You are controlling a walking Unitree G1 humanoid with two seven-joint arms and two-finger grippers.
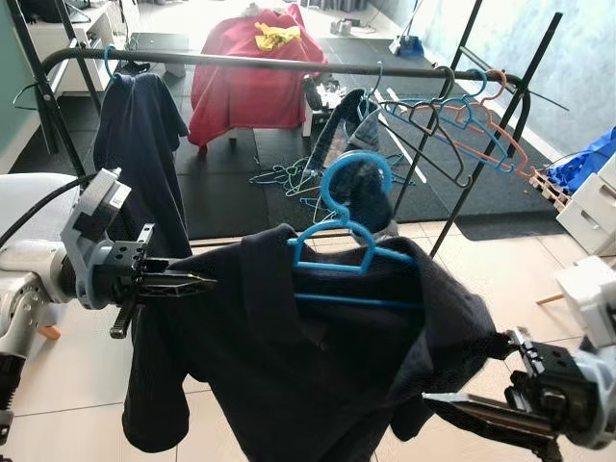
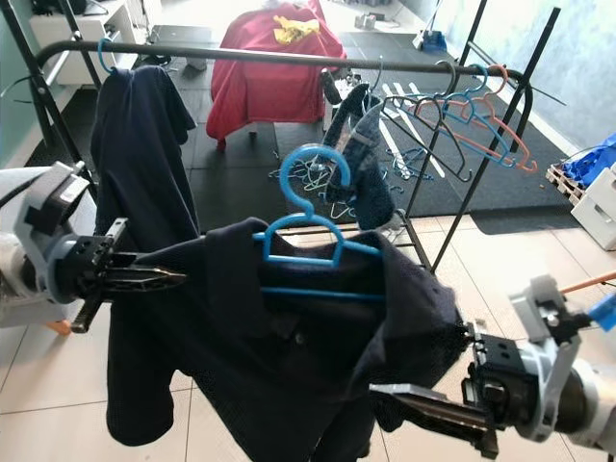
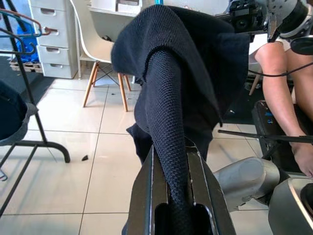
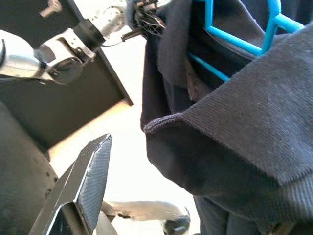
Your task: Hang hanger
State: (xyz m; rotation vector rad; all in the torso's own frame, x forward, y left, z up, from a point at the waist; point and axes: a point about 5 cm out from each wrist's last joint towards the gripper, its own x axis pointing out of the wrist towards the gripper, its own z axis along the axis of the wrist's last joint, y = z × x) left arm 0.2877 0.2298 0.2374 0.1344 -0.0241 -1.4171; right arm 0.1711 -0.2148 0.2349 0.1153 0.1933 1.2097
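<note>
With my left pincer (image 1: pixel 197 282) clamped on the shirt (image 1: pixel 318 375) and the right pincer (image 2: pixel 404 402) gaping beside it, I should lift the hanger (image 1: pixel 348 245) level so its hook clears the rail (image 1: pixel 289 64).

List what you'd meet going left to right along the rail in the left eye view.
Hanging dark shirt → hanging denim garment → black hanger → blue hanger → orange hanger.

Shirt (image 1: pixel 318 366) on hanger (image 1: pixel 348 241), before rack (image 1: pixel 289 64)
</note>
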